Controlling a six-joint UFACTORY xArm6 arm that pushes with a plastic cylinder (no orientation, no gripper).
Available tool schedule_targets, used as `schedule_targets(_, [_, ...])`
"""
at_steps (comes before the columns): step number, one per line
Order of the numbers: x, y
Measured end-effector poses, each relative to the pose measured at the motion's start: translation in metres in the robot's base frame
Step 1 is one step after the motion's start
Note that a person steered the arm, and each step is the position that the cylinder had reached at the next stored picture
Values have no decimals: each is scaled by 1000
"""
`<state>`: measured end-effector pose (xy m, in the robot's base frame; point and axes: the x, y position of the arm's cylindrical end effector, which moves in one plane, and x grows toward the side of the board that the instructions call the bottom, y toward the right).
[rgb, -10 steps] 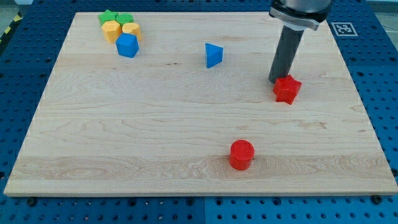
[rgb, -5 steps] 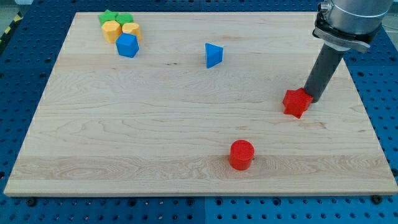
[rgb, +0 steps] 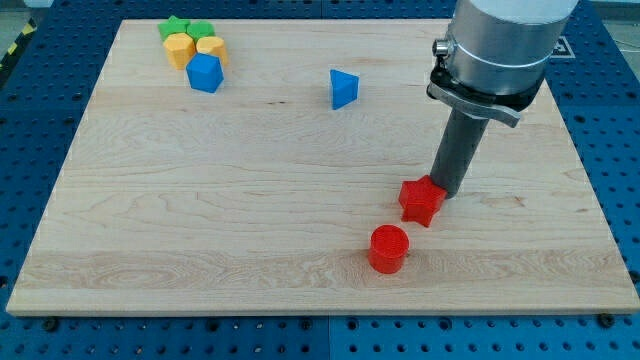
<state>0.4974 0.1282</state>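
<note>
My tip (rgb: 446, 192) rests on the board, pressed against the upper right side of a red star-shaped block (rgb: 421, 201). Just below and left of that block lies a red cylinder (rgb: 388, 249), a small gap apart from it. A blue triangular block (rgb: 343, 88) stands alone toward the view's top centre. At the top left, a blue block (rgb: 204, 73) sits under two yellow blocks (rgb: 180, 48) (rgb: 211, 48) and two green blocks (rgb: 174, 27) (rgb: 200, 29) packed in a cluster.
The wooden board (rgb: 200, 200) lies on a blue perforated table (rgb: 610, 120). The arm's thick grey body (rgb: 500, 45) hangs over the board's upper right.
My tip swung round to the red star's right, then pushed it down and left toward the red cylinder. The other blocks stayed put.
</note>
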Motion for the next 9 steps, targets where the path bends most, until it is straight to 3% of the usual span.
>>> schedule_targets(3, [-32, -1])
schedule_targets(6, [-9, -9])
schedule_targets(7, [-34, -24])
schedule_targets(9, [7, -29])
